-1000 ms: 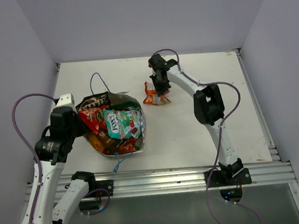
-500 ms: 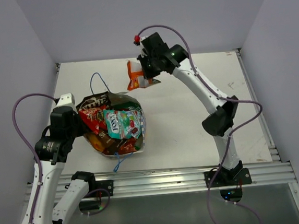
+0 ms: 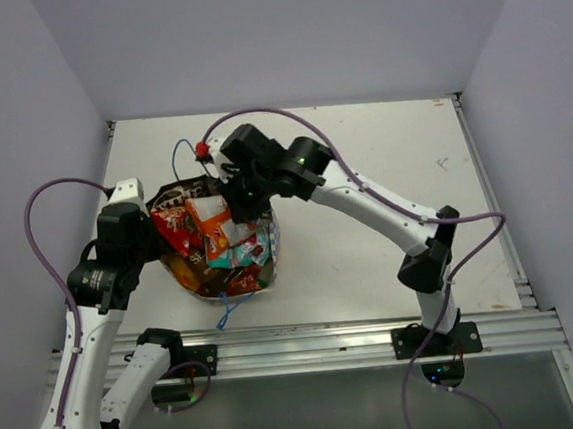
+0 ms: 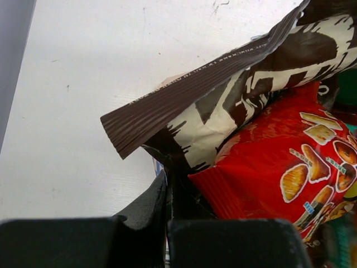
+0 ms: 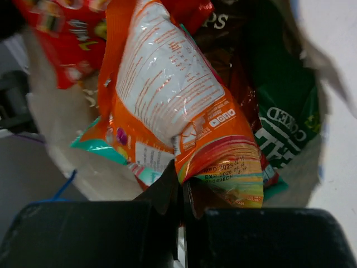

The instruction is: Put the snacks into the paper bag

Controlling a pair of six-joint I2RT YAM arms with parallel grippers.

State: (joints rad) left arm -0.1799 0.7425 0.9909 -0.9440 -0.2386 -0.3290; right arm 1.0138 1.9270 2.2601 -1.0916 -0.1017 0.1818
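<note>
Paper bag [image 3: 273,244] on near-left of table [image 3: 352,269], snacks [image 3: 172,224] inside; packet [image 3: 209,216] in right gripper [image 5: 181,190] over its mouth; left gripper [image 4: 167,190] at left rim.

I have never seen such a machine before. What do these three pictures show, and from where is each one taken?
These are two robot arms fixed at the near edge of a white table. The wide picture comes from a camera above and behind them: the left arm is on the left, and the right arm reaches across. The other two pictures come from small cameras on the wrists, so each shows its own fingers at the bottom. On the table sits a white paper bag full of snacks, among them a dark brown packet, a red packet and a green packet. The right gripper is shut on an orange packet, over the open bag. The left gripper is shut at the bag's edge; what it pinches I cannot tell.
</note>
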